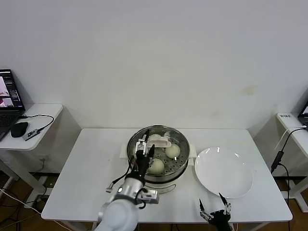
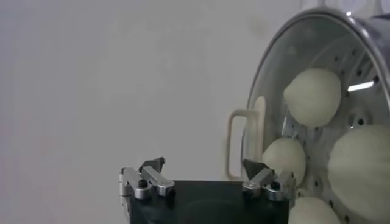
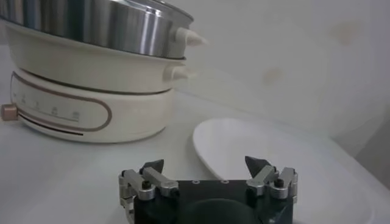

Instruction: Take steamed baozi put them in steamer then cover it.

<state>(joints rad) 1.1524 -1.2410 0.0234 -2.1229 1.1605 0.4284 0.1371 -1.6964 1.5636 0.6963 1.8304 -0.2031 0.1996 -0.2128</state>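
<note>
L hand (image 1: 143,147) open over cover (image 1: 159,141), plate (image 1: 223,172) beside steamer (image 1: 168,185)

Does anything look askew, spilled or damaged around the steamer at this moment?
Nothing stands out. The round transparent glass lid sits level on the shiny stainless-steel steamer pot, with the cream-white round buns inside on the perforated tray. The flat white round plate beside it is bare. No spills or damage show.
</note>
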